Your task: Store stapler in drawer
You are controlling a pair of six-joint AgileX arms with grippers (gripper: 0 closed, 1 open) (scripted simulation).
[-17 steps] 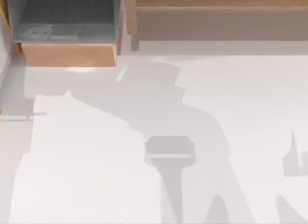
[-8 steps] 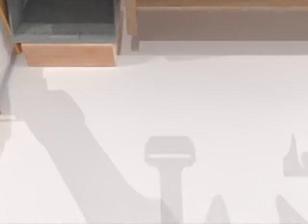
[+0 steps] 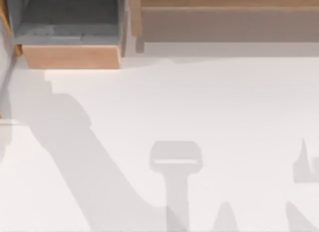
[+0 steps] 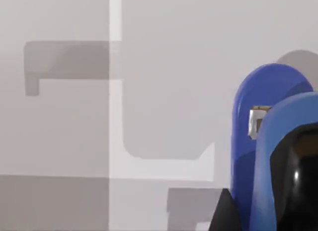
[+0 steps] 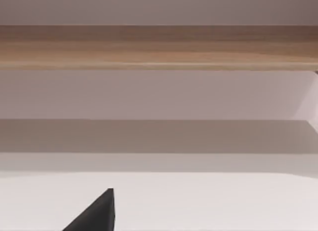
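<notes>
White worktop [image 3: 209, 102] fills the near ground, bare and bright, with long grey shadows slanting across it from the near edge towards the far left corner.

Over to the left wrist view, and there's the stapler [image 4: 271, 156], right up against the camera. It has a rounded blue shell, a glossy black part tucked into it, and a small metal-looking tab on the blue face. It sits over a pale surface crossed by grey shadow. Just beside it pokes a dark wedge of the left gripper [image 4: 224, 213]. Whether that gripper is open or closed, or has hold of the stapler, cannot be told.

The right gripper [image 5: 97, 213] shows as a black wedge low over the worktop, facing the far edge. Its state can't be told either.

Now to the far left corner: the drawer [image 3: 70, 56] stands pulled out, its light tan front panel towards the near side and its grey inside open to view behind it. Along the far edge to its right runs the brown wooden shelf unit [image 3: 224, 2], also seen from the right wrist [image 5: 159, 47].
</notes>
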